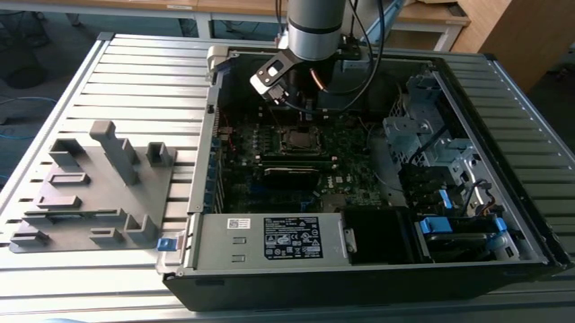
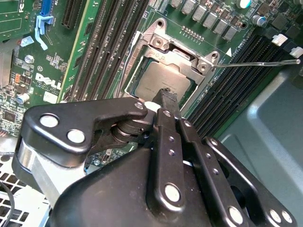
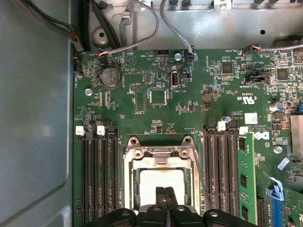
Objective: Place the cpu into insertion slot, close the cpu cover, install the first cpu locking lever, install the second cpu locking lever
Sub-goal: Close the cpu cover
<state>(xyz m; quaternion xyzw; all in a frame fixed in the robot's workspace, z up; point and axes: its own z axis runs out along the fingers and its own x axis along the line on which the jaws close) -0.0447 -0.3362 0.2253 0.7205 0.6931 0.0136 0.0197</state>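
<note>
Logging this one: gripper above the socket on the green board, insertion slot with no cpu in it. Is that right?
Not quite. The insertion slot is not empty: the cpu lies in it, its silver-grey top framed by the cpu cover, as the first wrist view shows. The rest holds: the gripper is above the socket on the green board.

The arm (image 1: 314, 23) comes almost straight down from above, its grey last link upright. Black cables (image 1: 373, 47) loop off the wrist (image 1: 301, 64). A small silver-and-black camera block (image 1: 269, 75) sits tilted on the wrist, on the exterior view's left side. Below it the tool (image 2: 168, 97) points downward. In both wrist views its two black fingers (image 3: 161, 201) lie pressed together, tips meeting with no gap. The linkage bars (image 2: 168, 156) are folded in close behind them.
</note>
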